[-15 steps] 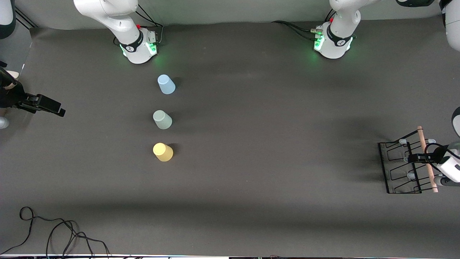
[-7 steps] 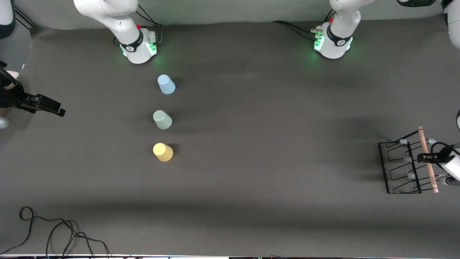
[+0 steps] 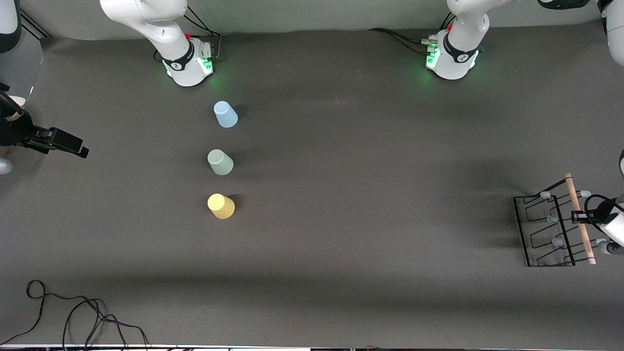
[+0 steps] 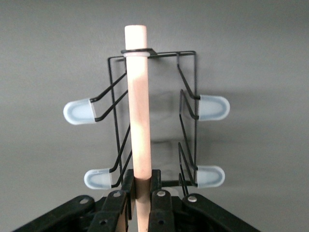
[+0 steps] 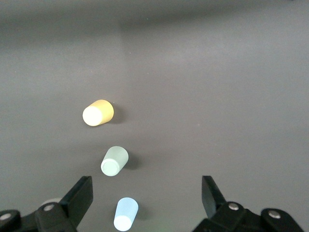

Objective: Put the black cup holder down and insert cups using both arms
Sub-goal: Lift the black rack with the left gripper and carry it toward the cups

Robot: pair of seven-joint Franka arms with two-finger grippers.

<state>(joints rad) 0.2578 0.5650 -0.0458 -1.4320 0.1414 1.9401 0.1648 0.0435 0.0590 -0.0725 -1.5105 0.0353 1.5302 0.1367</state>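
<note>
The black cup holder, a wire rack with a wooden rod handle, is at the left arm's end of the table. My left gripper is shut on the middle of that handle; both fingers press the rod, and whitish prong caps stick out to either side. Three cups stand upside down in a row near the right arm's base: light blue, grey-green, yellow. My right gripper waits open at the right arm's end of the table, with the cups in its view.
A loose black cable lies at the table's edge nearest the front camera, toward the right arm's end. Both arm bases glow green at the table's edge farthest from the front camera. The rack sits close to the table's end edge.
The left gripper has shut on the wooden handle. The rack shifted slightly. The right arm and the cups have not moved.
</note>
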